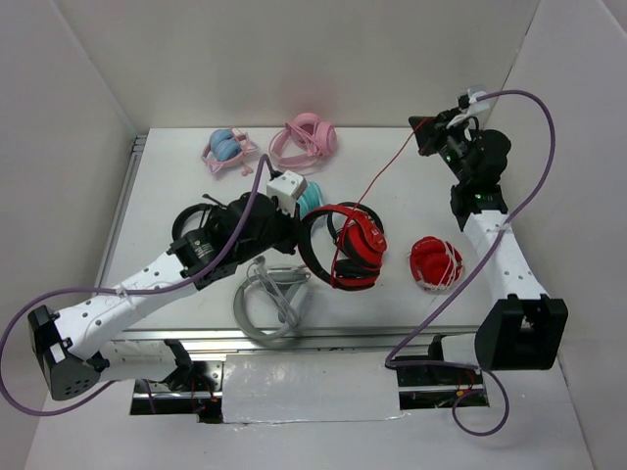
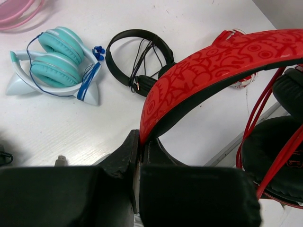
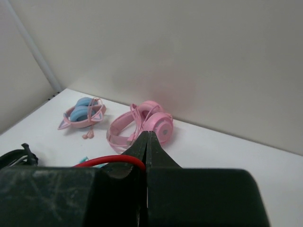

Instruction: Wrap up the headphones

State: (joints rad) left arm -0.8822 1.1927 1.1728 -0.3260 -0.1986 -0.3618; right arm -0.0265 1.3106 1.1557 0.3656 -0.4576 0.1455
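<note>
With the left gripper [image 2: 140, 150] clamped on the headband [image 2: 213, 66] of the headphones [image 1: 351, 245] at the centre of the table [image 1: 176, 191] and the right gripper [image 3: 147, 142] pinching what appears to be the cable [image 1: 389, 167] end, excess pull may slip the thin cable free or drag the headphones.

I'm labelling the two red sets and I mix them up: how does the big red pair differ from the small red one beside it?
The headphones are larger and spread open; the compact red pair is folded into a lump. The headphones' headband is clamped in the left gripper; the compact pair lies free. Their red cable stretches to the right gripper; the compact pair's whitish cord is bundled around it. Both are red.
</note>
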